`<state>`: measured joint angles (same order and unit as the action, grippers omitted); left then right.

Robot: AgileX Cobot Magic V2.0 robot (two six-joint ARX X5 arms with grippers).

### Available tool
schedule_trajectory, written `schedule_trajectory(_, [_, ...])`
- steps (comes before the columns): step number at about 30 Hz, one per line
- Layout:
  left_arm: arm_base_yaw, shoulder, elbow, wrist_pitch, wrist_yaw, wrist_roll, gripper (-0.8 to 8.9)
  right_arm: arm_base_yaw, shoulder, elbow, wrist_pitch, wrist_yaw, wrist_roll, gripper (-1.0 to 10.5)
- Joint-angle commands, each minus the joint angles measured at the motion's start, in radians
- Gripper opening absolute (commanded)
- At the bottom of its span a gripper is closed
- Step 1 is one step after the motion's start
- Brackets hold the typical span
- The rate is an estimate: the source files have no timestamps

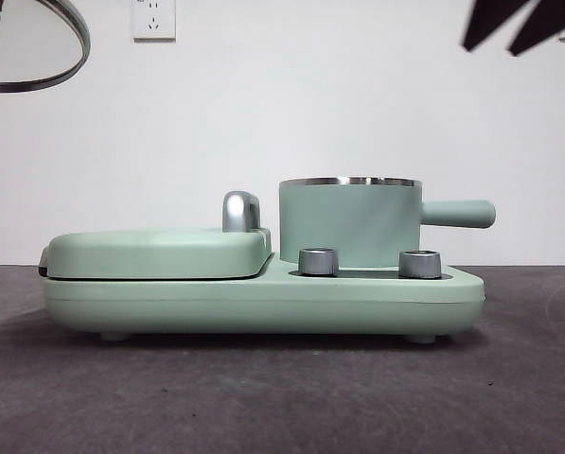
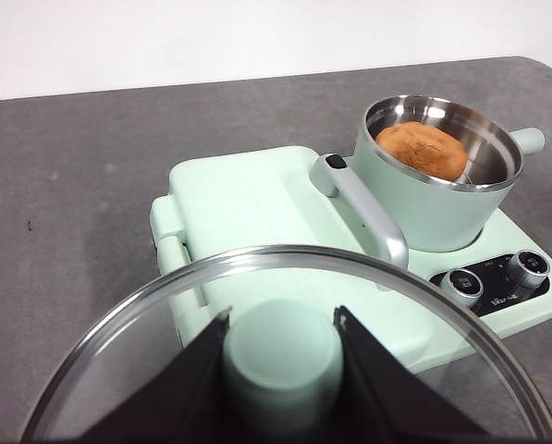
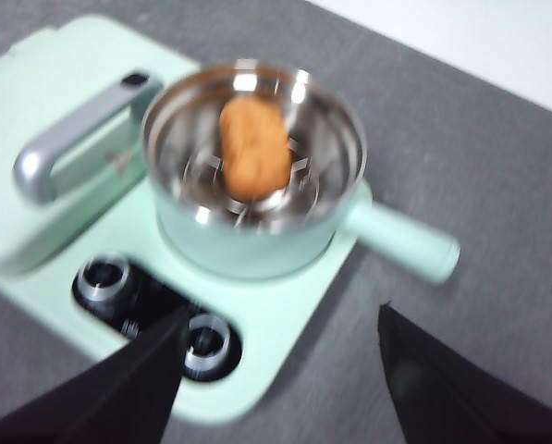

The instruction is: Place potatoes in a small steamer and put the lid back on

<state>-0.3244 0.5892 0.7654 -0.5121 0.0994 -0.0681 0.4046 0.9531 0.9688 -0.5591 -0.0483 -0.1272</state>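
Note:
The orange-brown potato (image 2: 423, 150) (image 3: 253, 149) lies inside the mint-green small steamer (image 1: 350, 222) (image 2: 433, 185) (image 3: 248, 185), whose top is uncovered. The pot stands on the right half of the green appliance base (image 1: 263, 303). My left gripper (image 2: 281, 356) is shut on the green knob of the clear glass lid (image 2: 257, 277), held in the air off to the left of the appliance; the lid's steel rim (image 1: 36, 47) shows at the top left of the front view. My right gripper (image 3: 280, 370) hangs open above the pot with nothing between its jaws; its black tips (image 1: 523, 24) show at the top right.
A flat green hinged grill plate (image 1: 154, 251) with a chrome handle (image 1: 239, 210) (image 2: 363, 208) fills the left half of the appliance. Two metal dials (image 1: 320, 261) (image 1: 419, 264) sit at the front. The pot's straight handle (image 1: 457, 214) points right. Grey tabletop surrounds it.

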Motion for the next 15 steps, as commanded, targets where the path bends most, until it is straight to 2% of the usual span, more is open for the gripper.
schedule_trajectory(1, [-0.002, 0.009, 0.013, 0.033, -0.002, 0.000, 0.09, 0.004, -0.101, -0.078, 0.010, 0.004, 0.034, 3.2])
schedule_trajectory(7, [-0.003, 0.050, 0.013, 0.064, 0.035, 0.004, 0.09, 0.005, -0.335, -0.216, 0.003, 0.004, 0.112, 3.2])
schedule_trajectory(11, [-0.006, 0.106, 0.013, 0.173, 0.103, 0.028, 0.09, 0.005, -0.447, -0.243, -0.040, 0.015, 0.152, 3.2])
schedule_trajectory(15, [-0.026, 0.201, 0.013, 0.328, 0.112, 0.059, 0.09, 0.005, -0.502, -0.243, -0.066, 0.040, 0.170, 3.2])
